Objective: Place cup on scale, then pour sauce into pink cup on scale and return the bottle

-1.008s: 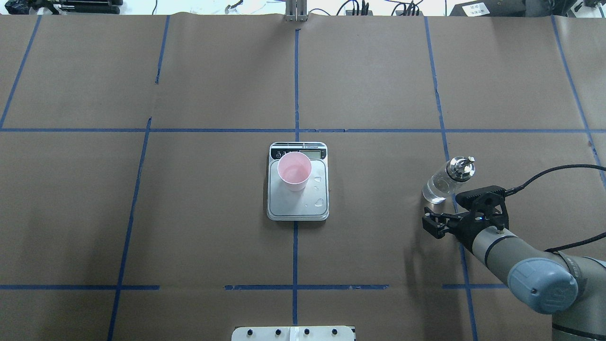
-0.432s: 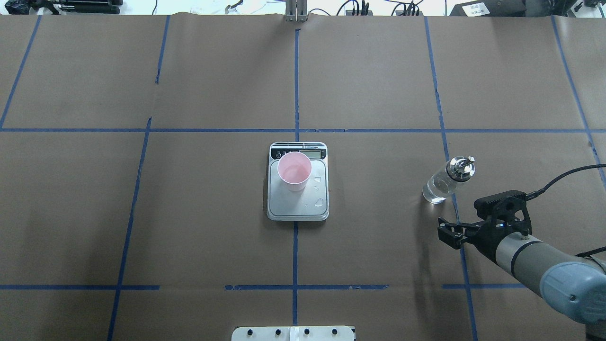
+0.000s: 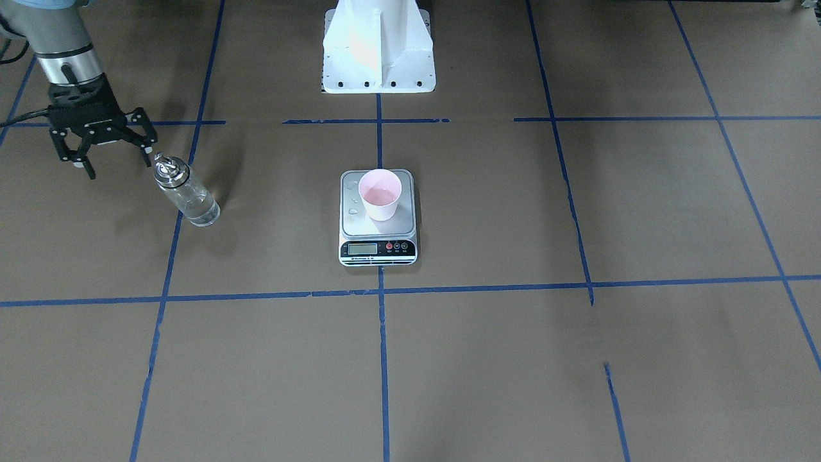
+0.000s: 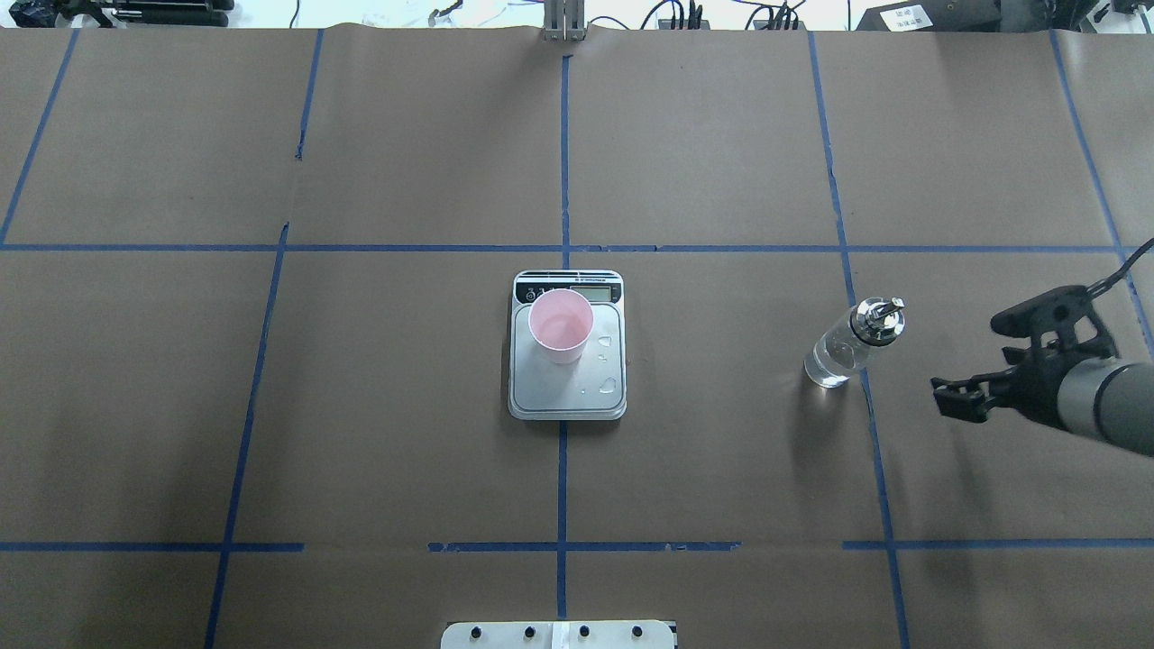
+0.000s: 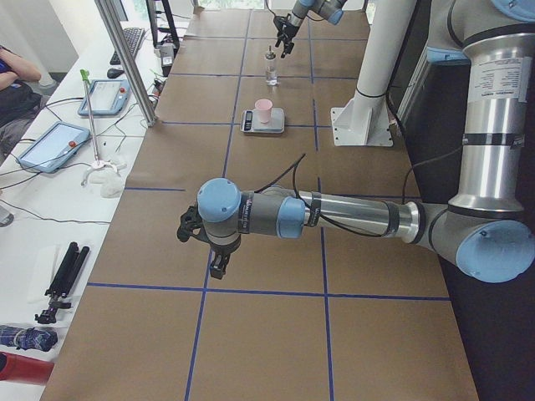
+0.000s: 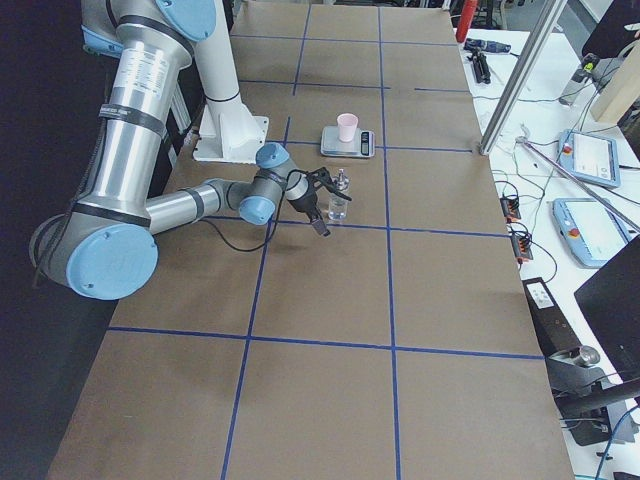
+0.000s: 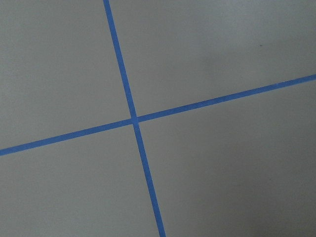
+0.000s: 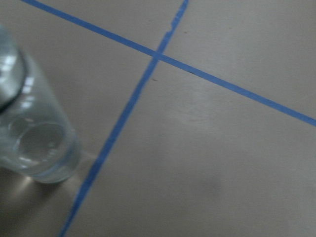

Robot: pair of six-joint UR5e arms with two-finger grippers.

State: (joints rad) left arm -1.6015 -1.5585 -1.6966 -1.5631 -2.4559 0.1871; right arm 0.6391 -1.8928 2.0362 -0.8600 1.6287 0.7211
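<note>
So the whole surface (image 4: pixel 361 406) is covered in brown paper with a blue tape grid. The right arm (image 4: pixel 1100 410) reaches in from the robot's right edge. Its end effector (image 3: pixel 115 154) hangs in the air with the fingers spread wide and nothing in them, close beside the bottle's cap but not touching it. The left arm (image 5: pixel 351 215) is stretched out high over the surface's left end. Its end effector (image 5: pixel 205 246) points down at a tape crossing, and it's spread wide.

The scale (image 4: pixel 568 397) sits dead centre on the surface, on the middle tape line, display end facing away from the robot. The bottle (image 4: pixel 843 347) stands upright on its own, on a tape line about halfway between the scale and the right edge, with clear sauce (image 3: pixel 200 210) in its lower part. The pink cup (image 4: pixel 561 326) stands upright on the scale's platform, pushed up toward the display end. A few water-like droplets (image 4: pixel 610 386) lie on the platform next to the cup.
</note>
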